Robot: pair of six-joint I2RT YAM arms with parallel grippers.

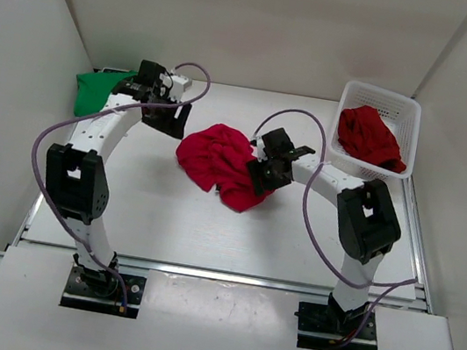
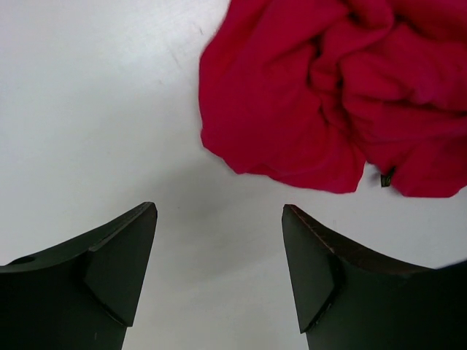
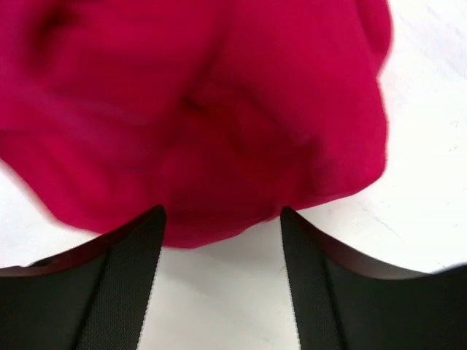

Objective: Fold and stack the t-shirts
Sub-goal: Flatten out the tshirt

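Note:
A crumpled red t-shirt (image 1: 218, 159) lies in a heap at the middle of the table; it fills the top right of the left wrist view (image 2: 328, 95) and most of the right wrist view (image 3: 204, 117). A second red t-shirt (image 1: 368, 139) is bunched in the white mesh basket (image 1: 405, 103). A bright green t-shirt (image 1: 96, 89) lies at the back left. My left gripper (image 1: 173, 124) (image 2: 219, 208) stands open over bare table just left of the heap. My right gripper (image 1: 264, 175) (image 3: 222, 211) is open at the heap's right edge, with the cloth's hem at its fingertips and nothing gripped.
The basket stands at the back right corner against the side wall. White walls close in the table on the left, back and right. Purple cables loop off both arms above the table.

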